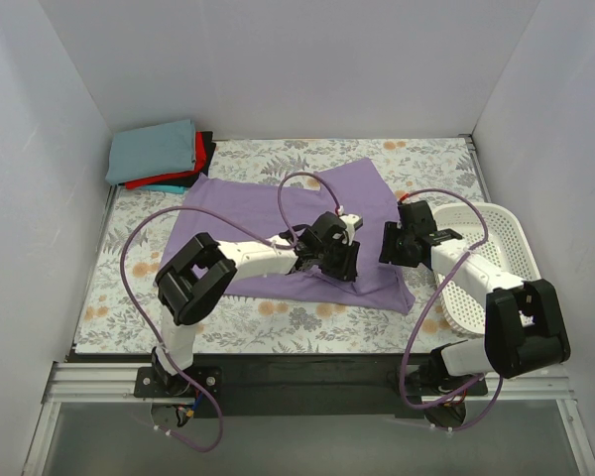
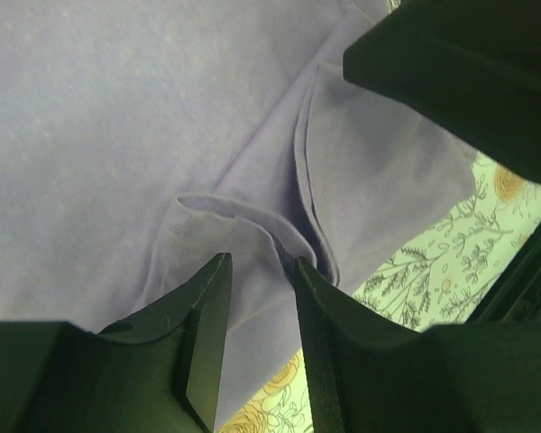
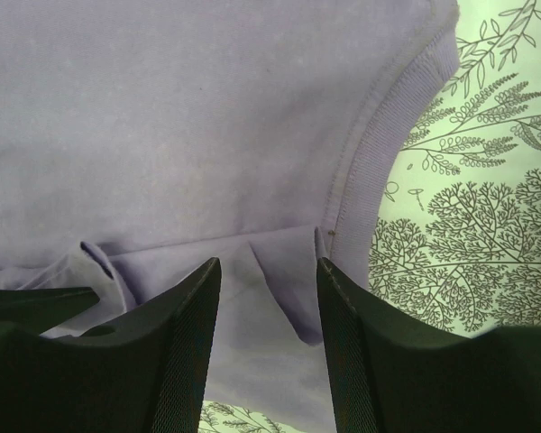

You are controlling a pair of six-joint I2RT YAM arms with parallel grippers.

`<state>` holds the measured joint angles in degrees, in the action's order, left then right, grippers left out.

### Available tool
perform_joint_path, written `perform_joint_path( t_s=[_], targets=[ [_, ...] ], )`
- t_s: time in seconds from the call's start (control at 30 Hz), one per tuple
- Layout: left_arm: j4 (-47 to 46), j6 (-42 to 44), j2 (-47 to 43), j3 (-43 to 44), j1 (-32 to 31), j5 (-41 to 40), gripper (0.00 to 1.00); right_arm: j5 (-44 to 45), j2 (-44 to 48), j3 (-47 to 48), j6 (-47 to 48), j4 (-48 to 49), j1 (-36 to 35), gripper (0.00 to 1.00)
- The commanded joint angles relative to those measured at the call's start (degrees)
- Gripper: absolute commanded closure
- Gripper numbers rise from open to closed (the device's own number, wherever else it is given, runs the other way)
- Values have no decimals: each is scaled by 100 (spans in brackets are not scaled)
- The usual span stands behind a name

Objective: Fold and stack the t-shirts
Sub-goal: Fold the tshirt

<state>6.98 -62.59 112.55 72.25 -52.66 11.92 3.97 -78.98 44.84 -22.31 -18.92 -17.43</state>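
The purple shirt (image 1: 240,206) lies spread out and mostly flat on the flowered table (image 1: 119,293), and I place everything else from it.

My left arm (image 1: 253,256) reaches across the shirt's near half, and my left jaws sit low over the cloth close to its near right corner. In the left wrist view those jaws are apart. The two dark left fingers (image 2: 206,316) leave a narrow gap, and a raised crease of the shirt runs right up to it. Purple cloth shows between them, but I cannot tell whether either finger presses it. A doubled edge of the shirt lies just beyond, with table print past it.

My right arm (image 1: 461,266) comes in from the shirt's right side, and my right jaws hang at its right edge. They are apart too. The right fingers (image 3: 185,334) stand wider than the left pair, with a puckered fold of the shirt in the space between them. A ribbed edge (image 3: 392,153) of the shirt curves away just beyond one finger, and bare table lies outside it.

At the shirt's far left corner sits the pile of folded shirts (image 1: 157,149). Grey-blue is on top, red (image 1: 200,151) and black (image 1: 210,147) are beneath, and a strip of teal (image 1: 175,187) shows at the bottom. I cannot tell whether the pile touches the purple shirt. The white basket (image 1: 504,220) sits to the right of the shirt, with my right arm passing over it.
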Motion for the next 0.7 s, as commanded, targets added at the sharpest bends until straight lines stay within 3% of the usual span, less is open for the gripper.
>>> perform_joint_path(
  t_s=[0.0, 0.4, 0.53, 0.67],
  targets=[
    [-92, 238, -506, -132, -60, 293, 67, 157, 269, -107, -19, 169, -41, 47],
    [207, 686, -392, -44, -403, 408, 65, 315, 480, -116, -46, 116, -41, 46],
    [189, 748, -681, -132, -411, -188, 57, 315, 524, -133, -28, 99, -32, 47],
    [93, 704, -971, -150, -350, -796, 56, 254, 533, -133, -2, 99, -41, 46]
  ],
)
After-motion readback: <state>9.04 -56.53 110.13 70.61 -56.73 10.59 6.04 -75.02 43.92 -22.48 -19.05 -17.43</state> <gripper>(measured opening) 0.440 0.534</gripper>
